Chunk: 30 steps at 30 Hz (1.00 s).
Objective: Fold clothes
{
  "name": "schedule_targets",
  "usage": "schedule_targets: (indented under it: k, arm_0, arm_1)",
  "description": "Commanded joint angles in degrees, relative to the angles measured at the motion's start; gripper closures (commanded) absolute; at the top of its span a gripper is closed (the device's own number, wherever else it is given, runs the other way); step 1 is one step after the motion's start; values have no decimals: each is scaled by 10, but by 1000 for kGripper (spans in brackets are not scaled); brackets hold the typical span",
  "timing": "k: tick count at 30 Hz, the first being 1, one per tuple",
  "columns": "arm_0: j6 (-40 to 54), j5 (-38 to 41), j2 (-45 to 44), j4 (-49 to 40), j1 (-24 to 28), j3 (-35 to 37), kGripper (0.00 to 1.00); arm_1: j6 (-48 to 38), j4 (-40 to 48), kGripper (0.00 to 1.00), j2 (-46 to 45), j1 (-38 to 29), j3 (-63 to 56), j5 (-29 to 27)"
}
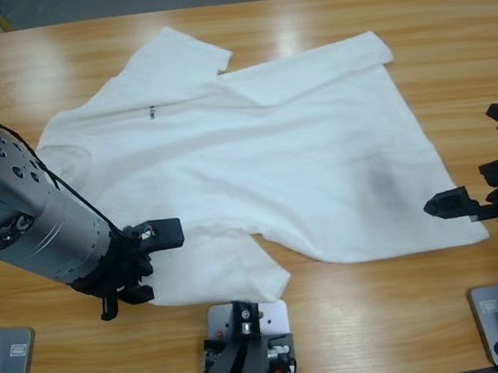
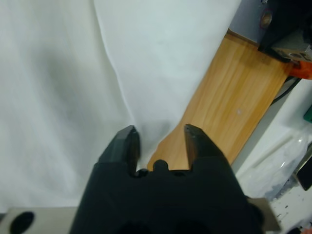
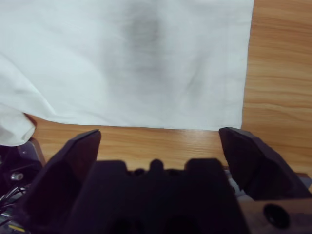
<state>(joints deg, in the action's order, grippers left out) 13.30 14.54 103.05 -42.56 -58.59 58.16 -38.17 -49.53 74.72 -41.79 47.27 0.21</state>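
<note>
Jaws on your left gripper are closing, and those on your right point(image 3: 158, 146) sit open (nothing gripped), at the T-shirt's point(image 1: 264, 159) edges on the surface point(image 1: 374, 315).

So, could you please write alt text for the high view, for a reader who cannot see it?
A white T-shirt lies spread, slightly rumpled, on a wooden table. The left gripper, jaws closing, sits at the sleeve nearest the camera, and the right gripper, jaws open, sits by the hem corner near a grey smudge.
</note>
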Motion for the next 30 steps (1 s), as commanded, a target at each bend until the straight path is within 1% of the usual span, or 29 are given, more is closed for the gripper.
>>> schedule_targets:
  k: [1, 2, 4, 6, 9, 12, 14, 16, 19, 22, 24, 25, 28, 30]
  arm_0:
    - [-20, 11, -17, 18, 7, -21, 1000]
    - [-28, 11, -29, 15, 7, -23, 1000]
    - [-40, 10, -45, -19, 7, -22, 1000]
    - [-55, 10, -66, -51, -2, -6, 1000]
    - [-76, 9, -83, -143, -7, 49, 1000]
    - [-94, -11, -94, -237, -5, 105, 1000]
    - [-109, -11, -90, -296, 7, 113, 1000]
    - [-116, 14, -85, -343, 12, 108, 1000]
    - [-135, 43, -98, -359, -1, 116, 1000]
    - [-152, 34, -89, -390, -6, 139, 1000]
    - [-160, 23, -76, -399, -6, 146, 1000]
    - [-162, 20, -63, -399, -6, 146, 1000]
    - [-163, 17, -22, -400, -6, 147, 1000]
    - [-162, 17, 2, -415, -6, 157, 1000]
  arm_1:
    - [-9, 29, 0, -17, 6, -26, 16]
    - [-19, 32, 0, -30, 6, -26, 19]
    - [-52, 25, 0, -35, 6, -26, 21]
    - [-75, 11, 0, -35, 6, -27, 21]
    - [-86, 7, 0, -44, 6, -30, 25]
    - [-86, 8, 9, -48, 6, -31, 31]
    - [-86, 8, 9, -48, 6, -31, 42]
    - [-89, 8, 9, -48, 6, -31, 53]
    - [-94, 7, 8, -52, 6, -34, 62]
    - [-94, 7, 9, -55, 6, -35, 71]
    - [-109, 3, 2, -54, 6, -33, 74]
    - [-133, -4, 0, -54, 6, -34, 73]
    - [-248, -8, 0, -58, 2, -49, 59]
    - [-294, -12, 0, -61, 1, -53, 33]
